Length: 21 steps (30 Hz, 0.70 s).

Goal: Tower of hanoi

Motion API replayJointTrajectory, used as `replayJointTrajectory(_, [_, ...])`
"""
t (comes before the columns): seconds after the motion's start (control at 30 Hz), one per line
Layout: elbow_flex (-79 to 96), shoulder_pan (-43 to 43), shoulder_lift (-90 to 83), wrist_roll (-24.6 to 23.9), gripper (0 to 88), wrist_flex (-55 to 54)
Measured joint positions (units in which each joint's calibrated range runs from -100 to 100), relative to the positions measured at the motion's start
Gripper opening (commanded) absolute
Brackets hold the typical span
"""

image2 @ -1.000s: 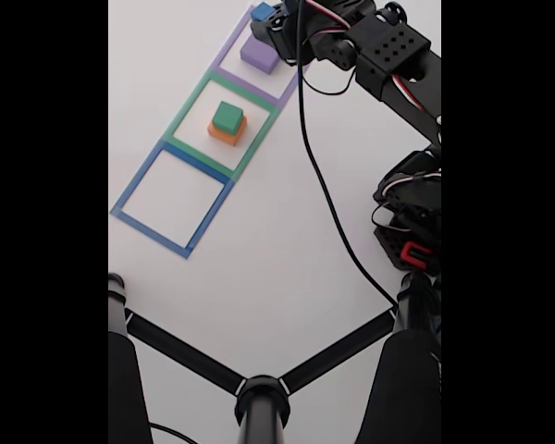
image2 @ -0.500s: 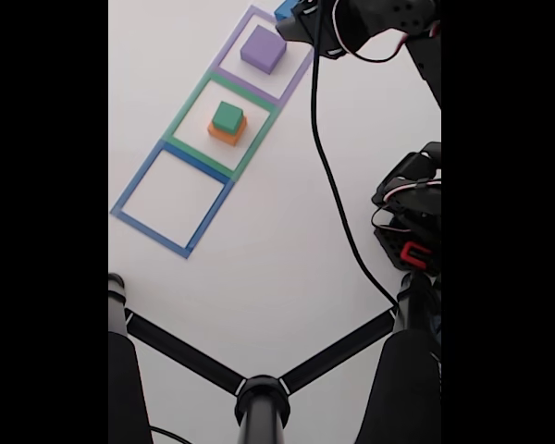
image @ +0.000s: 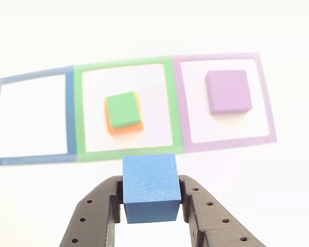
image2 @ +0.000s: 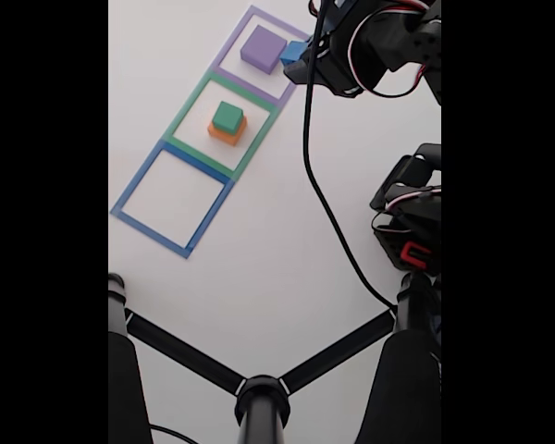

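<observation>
My gripper (image: 151,198) is shut on the small blue cube (image: 150,188), held above the table in front of the taped squares. In the fixed view the blue cube (image2: 293,53) hangs in the gripper (image2: 301,57) beside the purple block (image2: 263,48), which lies alone in the purple taped square (image2: 231,48). In the other view the purple block (image: 228,91) is at the right. The green cube (image: 123,109) sits on the orange block (image: 125,128) inside the green taped square (image: 126,66); in the fixed view the green cube (image2: 228,117) tops the orange block (image2: 224,136).
The blue taped square (image2: 171,197) has nothing in it; in the other view it (image: 33,81) is at the left. A black cable (image2: 328,213) runs down the table's right side. The arm's base (image2: 409,227) and black stand bars (image2: 259,384) occupy the lower part.
The gripper with the blue cube has swung from the far top edge back toward the near side of the purple square and lower in the fixed view. The other blocks have not moved.
</observation>
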Motion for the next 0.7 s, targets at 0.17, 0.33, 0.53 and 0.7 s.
replayJointTrajectory(0.17, [17.8,-2.3,-3.3,0.4,2.3,-15.7])
replayJointTrajectory(0.33, [39.4,-3.4,-4.1,0.4,2.3,-39.6])
replayJointTrajectory(0.53, [58.1,-4.5,-3.3,0.4,2.3,-67.8])
replayJointTrajectory(0.7, [66.3,-5.8,1.4,0.4,2.3,-85.0])
